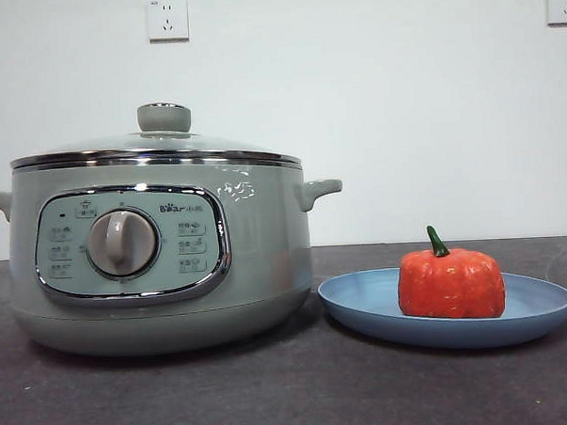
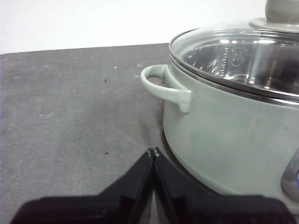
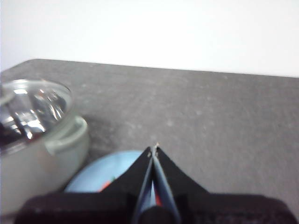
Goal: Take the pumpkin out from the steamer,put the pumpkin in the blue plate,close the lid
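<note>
Found small orange-red ribbed toy pumpkin (image 1: 450,282) with green stem resting in wide matte light-blue plate (image 1: 363,301), just beside large sage-green electric steamer (image 1: 257,261). Noted glass lid (image 1: 158,143) with steel rim and green knob seated on steamer. Judged all three steps done; nothing left. Saw left gripper (image 2: 153,152) beside steamer handle, jaws together, empty. Saw right gripper (image 3: 153,148) above plate, jaws together, empty. Read "Bear" on control panel (image 1: 132,244); smaller button legends illegible.
</note>
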Available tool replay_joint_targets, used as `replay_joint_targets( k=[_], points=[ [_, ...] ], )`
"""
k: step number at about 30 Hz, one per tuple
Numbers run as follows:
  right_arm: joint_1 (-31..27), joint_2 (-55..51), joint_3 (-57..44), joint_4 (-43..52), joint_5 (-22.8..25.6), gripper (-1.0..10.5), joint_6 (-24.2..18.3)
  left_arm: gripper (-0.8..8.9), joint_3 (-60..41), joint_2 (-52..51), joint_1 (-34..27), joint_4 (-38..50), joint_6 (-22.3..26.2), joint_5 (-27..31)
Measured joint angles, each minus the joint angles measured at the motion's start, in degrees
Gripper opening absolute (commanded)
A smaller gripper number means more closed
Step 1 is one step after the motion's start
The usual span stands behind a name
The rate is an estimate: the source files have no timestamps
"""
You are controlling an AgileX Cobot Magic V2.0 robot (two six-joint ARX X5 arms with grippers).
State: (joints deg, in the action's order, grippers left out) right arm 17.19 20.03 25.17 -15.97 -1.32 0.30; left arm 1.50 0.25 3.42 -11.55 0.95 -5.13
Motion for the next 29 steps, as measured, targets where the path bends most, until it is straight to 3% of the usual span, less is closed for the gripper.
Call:
replay_joint_targets(
  k=[2,6,17,29],
  points=[
    [-4.28,-3.06,-3.96,0.2,-3.08,0.0,-0.42,-0.03,0.0,0.0,0.0,0.0,0.0,0.0],
    [-8.52,-8.35,-11.39,3.28,-4.59,0.0,-0.81,-0.03,0.0,0.0,0.0,0.0,0.0,-0.02],
    [-8.72,-19.8,-23.63,5.31,-4.76,0.0,-1.01,-0.03,0.0,0.0,0.0,-0.02,0.0,-0.02],
    [-8.72,-19.19,-23.89,5.77,-4.31,0.0,-2.49,-0.03,0.0,0.0,0.0,-0.02,0.0,-0.04]
  ],
)
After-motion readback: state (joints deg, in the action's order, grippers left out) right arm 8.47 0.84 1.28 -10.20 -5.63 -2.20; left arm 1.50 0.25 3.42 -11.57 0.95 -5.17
